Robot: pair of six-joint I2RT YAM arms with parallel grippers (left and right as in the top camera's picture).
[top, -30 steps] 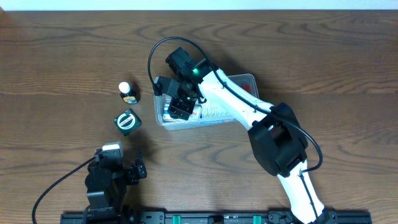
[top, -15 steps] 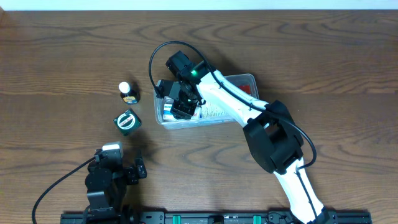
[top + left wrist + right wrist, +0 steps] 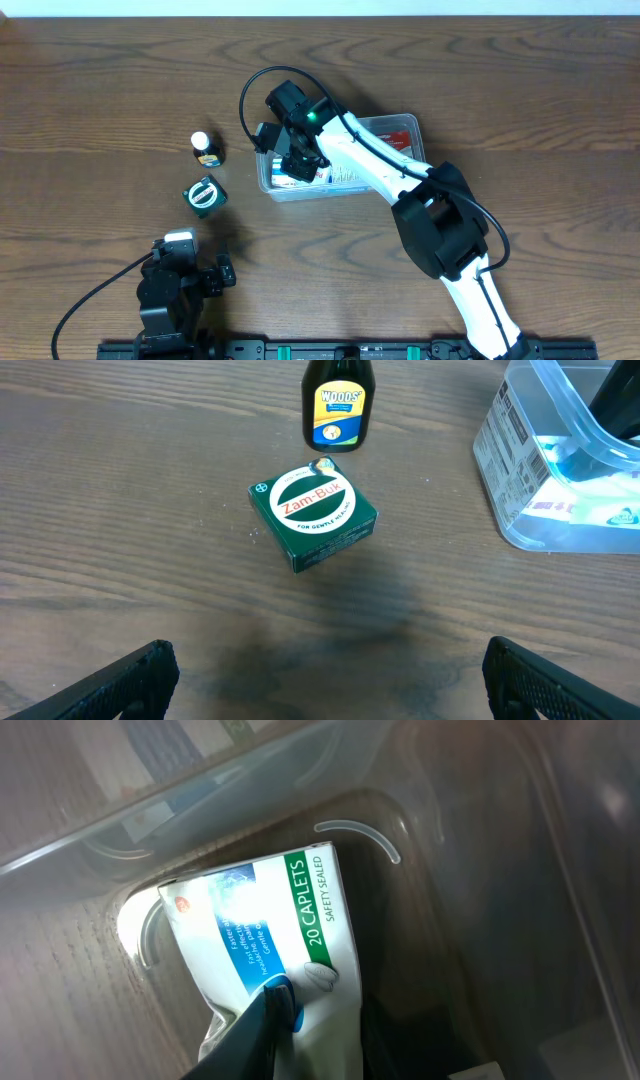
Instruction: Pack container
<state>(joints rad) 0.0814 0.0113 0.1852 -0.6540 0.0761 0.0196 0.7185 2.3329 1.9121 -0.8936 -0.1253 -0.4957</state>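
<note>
While the right gripper [image 3: 297,168] sits inside it: 1 container [image 3: 402,122], 1 caplet box [image 3: 265,945], 1 bottle [image 3: 206,149], 1 green box [image 3: 204,194].
The container lies mid-table, with the right gripper at its left end, jaws closing on the caplet box near a rounded corner. Other cartons [image 3: 345,178] lie inside, count unclear. The bottle and green box stand left of the container, apart from it, bare wood around them. The left gripper [image 3: 330,680] is left of the container toward the base, jaws wide, empty.

The dark brown wooden table [image 3: 100,100] is matt and grained. The clear rectangular plastic tub [image 3: 545,538] is glossy; the white-and-blue cardboard box [image 3: 265,935] inside it smooth.
</note>
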